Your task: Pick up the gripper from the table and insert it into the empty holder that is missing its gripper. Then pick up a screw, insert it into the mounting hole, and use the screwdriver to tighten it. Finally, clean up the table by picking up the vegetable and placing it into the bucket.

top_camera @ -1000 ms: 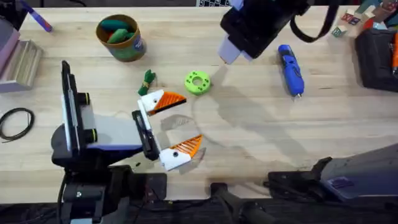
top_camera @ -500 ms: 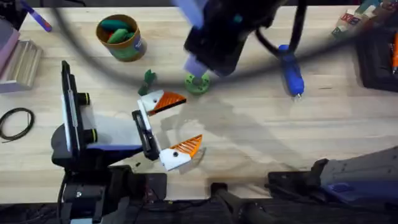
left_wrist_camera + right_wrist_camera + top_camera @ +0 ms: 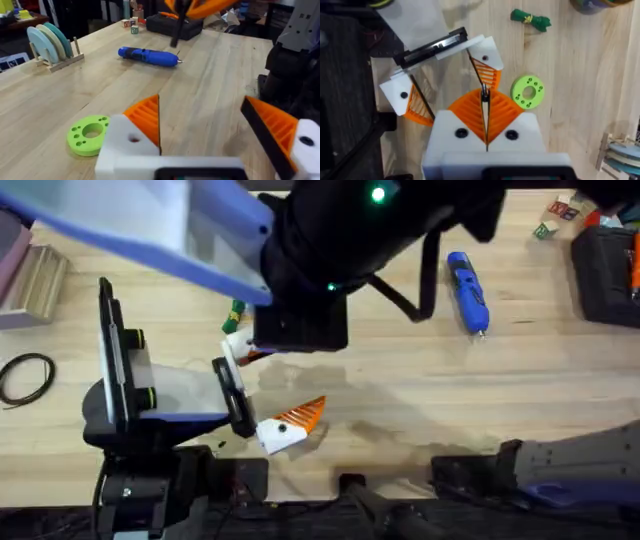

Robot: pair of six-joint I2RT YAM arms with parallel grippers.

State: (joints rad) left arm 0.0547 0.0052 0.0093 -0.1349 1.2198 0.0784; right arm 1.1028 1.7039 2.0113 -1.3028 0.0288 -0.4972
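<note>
The right arm rises dark and blurred across the upper middle of the overhead frame. The orange pads of the right gripper [image 3: 485, 102] are clenched together, with a small screw between their tips. It hangs above the left gripper [image 3: 210, 125], whose fingers are spread wide, released, each white mount carrying an orange ribbed pad.

The vegetable [image 3: 531, 19] lies on the table [image 3: 400, 390], just beside the arm's edge left of centre, near the lime-green disc [image 3: 527, 91]. Just a sliver of the bucket [image 3: 592, 4] shows, and I cannot tell what is in it.

The screwdriver [image 3: 467, 290] lies in the upper right. Past it, a wooden rack [image 3: 50, 42] holds pale round plates upright.
</note>
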